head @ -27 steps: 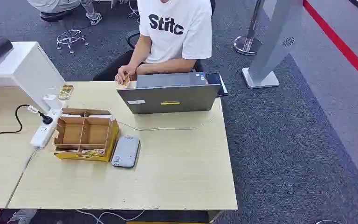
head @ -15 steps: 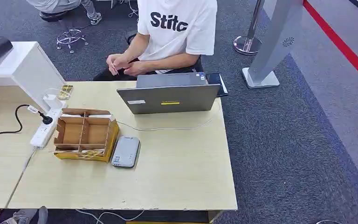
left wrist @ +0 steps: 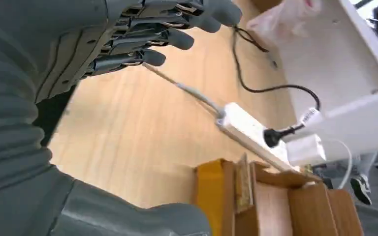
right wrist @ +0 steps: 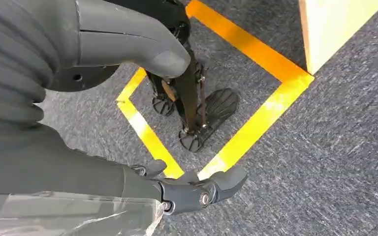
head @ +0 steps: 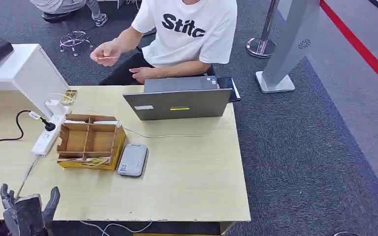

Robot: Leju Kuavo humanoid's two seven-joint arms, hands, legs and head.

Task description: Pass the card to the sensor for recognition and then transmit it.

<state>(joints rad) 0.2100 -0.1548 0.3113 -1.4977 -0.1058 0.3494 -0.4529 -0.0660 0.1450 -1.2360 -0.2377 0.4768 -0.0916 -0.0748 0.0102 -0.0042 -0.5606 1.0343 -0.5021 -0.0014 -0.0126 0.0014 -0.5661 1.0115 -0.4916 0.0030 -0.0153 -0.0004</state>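
Note:
A flat grey sensor (head: 133, 159) lies on the wooden table (head: 187, 182), just right of a yellow-sided cardboard box (head: 91, 141) with compartments. Thin cards (head: 86, 161) lie in the box's front slot. My left hand (head: 27, 214) comes up at the table's near left edge, fingers apart and holding nothing. The left wrist view shows the left hand (left wrist: 128, 34) spread above the tabletop, with the box (left wrist: 275, 201) ahead of it. My right hand (right wrist: 64, 162) hangs over the carpet, empty, thumb and fingers apart. A seated person holds a small card (head: 106, 57) beyond the table's far side.
A grey laptop (head: 179, 103) stands open at the table's far edge, a thin cable running from it. A white power strip (head: 47, 137) with a black plug lies left of the box, beside a white cabinet (head: 24, 73). Yellow floor tape (right wrist: 256, 123) marks the carpet.
My left hand has risen into the head view at the table's near left edge. The person has lifted a hand with a card out to the side, away from the laptop.

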